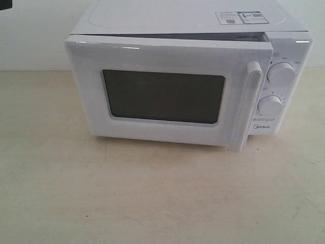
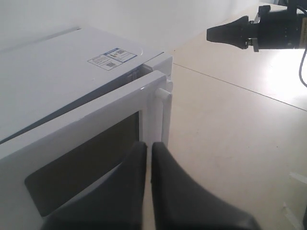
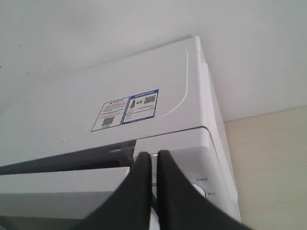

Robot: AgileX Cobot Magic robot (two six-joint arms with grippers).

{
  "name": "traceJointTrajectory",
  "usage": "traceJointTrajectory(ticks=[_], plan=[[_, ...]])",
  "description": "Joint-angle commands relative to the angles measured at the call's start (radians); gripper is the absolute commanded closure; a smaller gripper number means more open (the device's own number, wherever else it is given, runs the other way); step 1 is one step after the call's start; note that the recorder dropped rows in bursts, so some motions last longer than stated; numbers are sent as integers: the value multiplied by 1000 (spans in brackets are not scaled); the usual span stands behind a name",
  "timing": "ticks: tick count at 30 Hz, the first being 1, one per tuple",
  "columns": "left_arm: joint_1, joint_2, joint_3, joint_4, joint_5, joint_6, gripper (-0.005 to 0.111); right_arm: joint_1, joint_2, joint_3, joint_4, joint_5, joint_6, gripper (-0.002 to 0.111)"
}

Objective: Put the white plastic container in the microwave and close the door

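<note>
The white microwave [image 1: 193, 18] stands at the back of the table with its door [image 1: 162, 56] ajar by a narrow dark gap along the top. The vertical bar handle [image 1: 247, 107] is on the door's right side. The white plastic container shows in no view. Neither gripper appears in the exterior view. My left gripper [image 2: 148, 146] is shut and empty, hovering high up to the microwave's left. My right gripper [image 3: 154, 155] is shut and empty, in the air to the microwave's right.
Two round knobs [image 1: 281, 72] sit on the control panel right of the door. Stickers [image 1: 241, 18] lie on the microwave's top. The beige table [image 1: 152, 193] stretches in front. The right arm [image 2: 268, 26] hangs in the air to the microwave's right.
</note>
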Motion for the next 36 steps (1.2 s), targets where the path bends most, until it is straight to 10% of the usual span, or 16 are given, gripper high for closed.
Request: traceJointTrajectory(ticks=[1,8,20,28,36], plan=[[-4,-8,1,3,2,-9,102,0,1,8,125,-9,12,108],[-4,-8,1,3,2,-9,102,0,1,15,311,-29,-526,108],[-4,-8,1,3,2,-9,102,0,1,-9,809,643,-1157,108],[-4,-8,1,3,2,-9,102,0,1,-16,1456,788,-1719,108],[-4,-8,1,3,2,-9,102,0,1,-16,2569,908,-2612,108]])
